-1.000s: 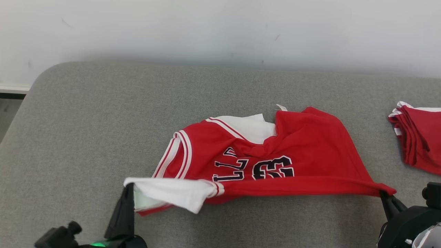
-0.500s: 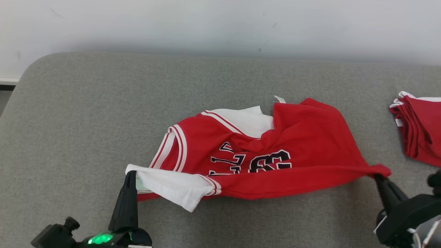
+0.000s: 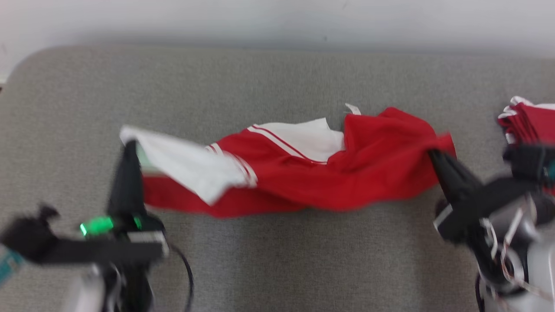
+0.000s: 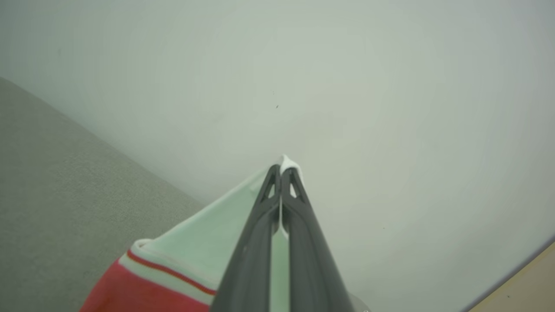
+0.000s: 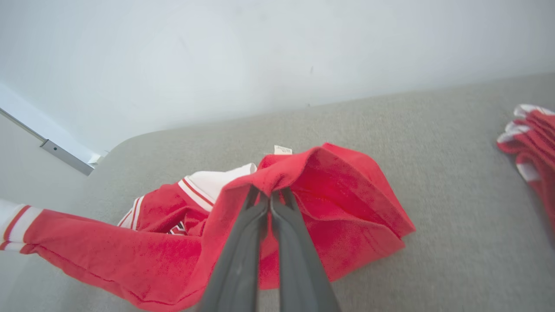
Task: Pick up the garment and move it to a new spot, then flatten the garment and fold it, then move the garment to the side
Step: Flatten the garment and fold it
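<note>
Lifted since a second ago, the near edge of your red jersey now hides its lettering, stretched above the grey cushion between your left gripper, fingers pinched tight on the white sleeve corner, and your right gripper, clamped on the red corner; folded red garments lie at right
</note>
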Controlling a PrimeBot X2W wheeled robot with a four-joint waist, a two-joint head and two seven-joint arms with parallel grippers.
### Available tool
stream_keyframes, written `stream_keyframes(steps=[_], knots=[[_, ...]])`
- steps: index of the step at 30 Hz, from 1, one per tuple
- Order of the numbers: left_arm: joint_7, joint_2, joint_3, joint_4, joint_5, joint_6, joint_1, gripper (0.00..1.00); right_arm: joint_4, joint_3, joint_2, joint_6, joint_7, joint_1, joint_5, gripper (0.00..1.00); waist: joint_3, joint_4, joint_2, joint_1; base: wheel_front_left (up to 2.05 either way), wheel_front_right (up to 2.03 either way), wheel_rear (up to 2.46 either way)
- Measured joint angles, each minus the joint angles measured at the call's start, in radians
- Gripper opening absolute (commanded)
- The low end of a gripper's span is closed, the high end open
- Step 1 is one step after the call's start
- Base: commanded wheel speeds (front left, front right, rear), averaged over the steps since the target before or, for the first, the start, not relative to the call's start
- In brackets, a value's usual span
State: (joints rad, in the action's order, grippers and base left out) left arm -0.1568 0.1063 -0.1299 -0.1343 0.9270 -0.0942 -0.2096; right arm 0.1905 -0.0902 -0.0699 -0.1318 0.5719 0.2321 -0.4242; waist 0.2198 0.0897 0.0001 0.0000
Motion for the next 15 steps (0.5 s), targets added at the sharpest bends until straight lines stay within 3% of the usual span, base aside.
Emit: stream_keyframes(steps=[7, 9, 11, 15], knots=[[0.074, 0.052, 0.091, 0.118, 0.071, 0.024, -0.461, 0.00, -0.162, 0.195, -0.100, 0.000, -0.016, 0.475, -0.008, 0.00, 0.122, -0.017, 0.0001, 0.0002, 0.00, 0.00, 0.00], [0.094, 0.069, 0.114, 0.152, 0.097, 0.028, -0.617, 0.00, -0.240, 0.216, -0.098, 0.000, -0.066, 0.634, -0.012, 0.00, 0.170, -0.026, 0.0001, 0.0003, 0.00, 0.00, 0.00], [0.116, 0.122, 0.112, 0.188, 0.068, 0.023, -0.764, 0.00, -0.329, 0.217, -0.092, 0.000, -0.138, 0.781, -0.004, 0.00, 0.220, -0.035, 0.0002, 0.0004, 0.00, 0.00, 0.00], [0.132, 0.190, 0.107, 0.256, 0.024, 0.010, -1.000, 0.00, -0.486, 0.192, -0.083, 0.000, -0.324, 1.016, 0.082, 0.00, 0.317, -0.058, 0.0002, 0.0005, 0.00, 0.00, 0.00]])
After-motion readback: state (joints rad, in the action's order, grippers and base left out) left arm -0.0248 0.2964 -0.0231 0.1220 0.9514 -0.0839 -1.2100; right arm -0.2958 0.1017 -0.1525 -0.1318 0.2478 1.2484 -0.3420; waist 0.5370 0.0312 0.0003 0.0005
